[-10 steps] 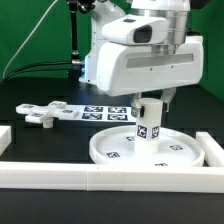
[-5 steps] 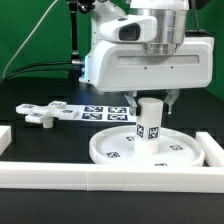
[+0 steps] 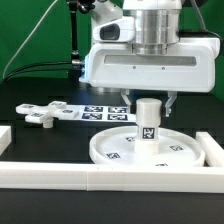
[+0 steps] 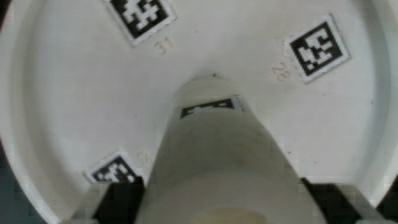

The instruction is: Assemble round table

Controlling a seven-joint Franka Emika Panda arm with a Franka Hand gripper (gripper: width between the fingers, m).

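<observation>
The short cylindrical post [image 3: 148, 120] stands upright at the middle of the large round rimmed disc [image 3: 110, 150], with one tag facing the exterior camera. My gripper [image 3: 148, 100] comes straight down on the post's top and is shut on it, one finger on each side. In the wrist view the post [image 4: 222, 150] fills the space between the dark fingers [image 4: 119, 200] of the gripper [image 4: 228, 205], with the tagged disc [image 4: 89, 90] below. The four-armed cross piece [image 3: 40, 113] lies flat at the exterior view's left, apart from the disc.
The marker board [image 3: 95, 112] lies behind the disc. A long white rail [image 3: 100, 178] runs along the front, another rail [image 3: 212, 148] stands at the exterior view's right, and a short piece [image 3: 4, 135] shows at the left edge. Green backdrop and cables are behind.
My wrist has turned from an angled pose to square-on above the disc. The post has turned with it, from two tags showing to one. The post has stayed on the disc's middle.
</observation>
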